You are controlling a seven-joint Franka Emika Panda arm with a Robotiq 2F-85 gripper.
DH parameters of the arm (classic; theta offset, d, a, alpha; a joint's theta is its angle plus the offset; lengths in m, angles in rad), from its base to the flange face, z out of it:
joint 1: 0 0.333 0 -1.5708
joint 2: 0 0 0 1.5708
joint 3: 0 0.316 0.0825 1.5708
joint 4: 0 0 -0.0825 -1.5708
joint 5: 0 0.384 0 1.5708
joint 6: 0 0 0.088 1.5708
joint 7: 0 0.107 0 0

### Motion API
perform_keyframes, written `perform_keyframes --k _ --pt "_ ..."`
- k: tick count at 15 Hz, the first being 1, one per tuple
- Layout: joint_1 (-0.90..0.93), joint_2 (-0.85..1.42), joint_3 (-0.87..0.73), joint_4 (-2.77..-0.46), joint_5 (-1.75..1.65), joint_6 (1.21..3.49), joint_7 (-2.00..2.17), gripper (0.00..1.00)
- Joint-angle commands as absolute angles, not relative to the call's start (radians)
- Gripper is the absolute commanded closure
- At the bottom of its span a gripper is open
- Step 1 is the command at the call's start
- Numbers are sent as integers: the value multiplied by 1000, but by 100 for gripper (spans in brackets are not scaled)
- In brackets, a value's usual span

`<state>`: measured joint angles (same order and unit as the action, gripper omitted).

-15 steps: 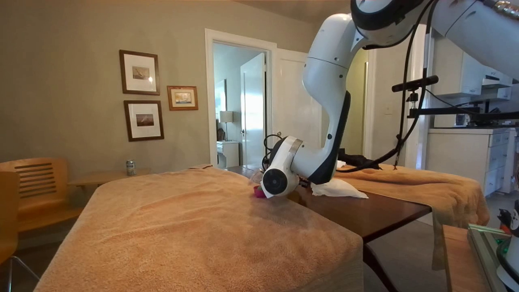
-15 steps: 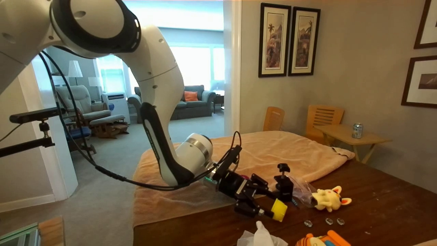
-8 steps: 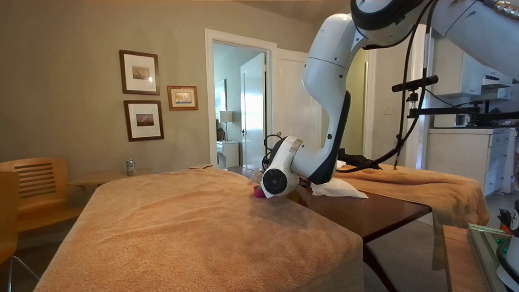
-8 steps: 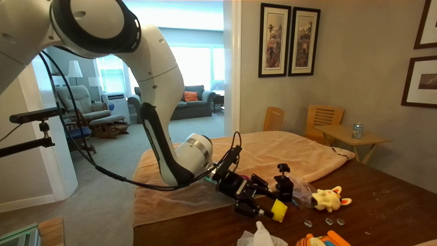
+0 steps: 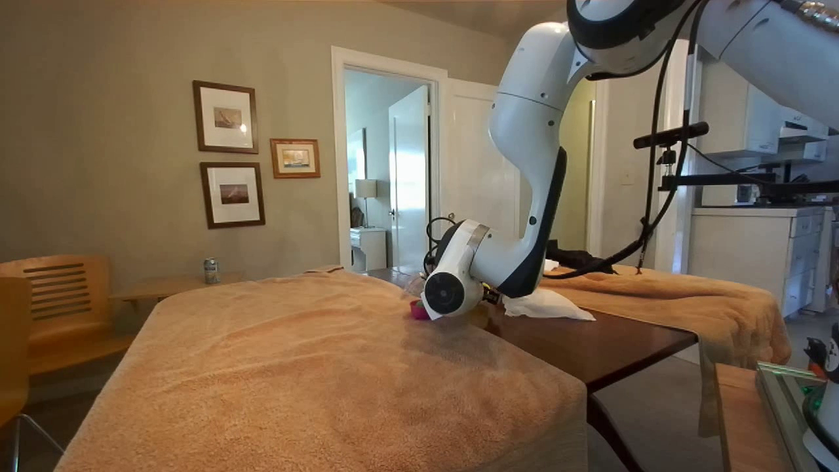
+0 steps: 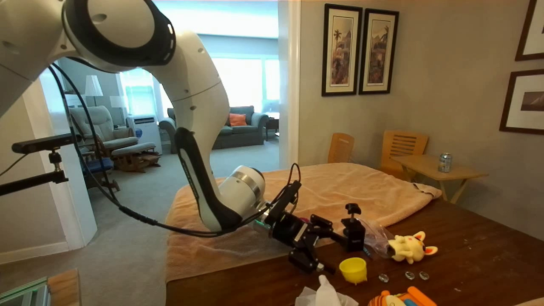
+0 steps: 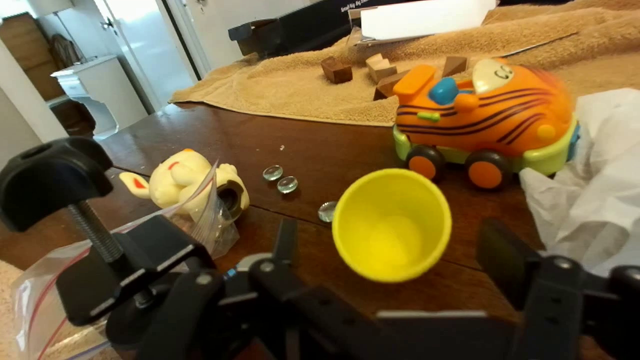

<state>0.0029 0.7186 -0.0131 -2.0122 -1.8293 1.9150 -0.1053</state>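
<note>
Yellow cup (image 7: 392,225) standing free, tool (image 7: 392,248) spread wide

The set-down looks finished to me: the cup stands mouth up on the worktop (image 7: 325,145), near a glass bead (image 7: 327,212) and the orange toy car (image 7: 492,115). The next move, I'd say, calls for a straight draw back, keeping both fingers (image 7: 507,262) off the cup. Those fingers stand well apart and pinch nothing; bare worktop shows between each of them and the cup. A black clamp (image 6: 355,236) crowds one finger, and from here I can't tell whether they touch.
</note>
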Motion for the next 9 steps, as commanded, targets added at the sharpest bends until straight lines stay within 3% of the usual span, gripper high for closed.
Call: perform_keyframes --k 1,3,9 --pt "-6 719 -2 -2011 -1831 1908 -108 7" --pt "-6 719 -2 -2011 -1831 1908 -108 2" --pt "-67 603 37 -2061 -1784 2091 -105 0"
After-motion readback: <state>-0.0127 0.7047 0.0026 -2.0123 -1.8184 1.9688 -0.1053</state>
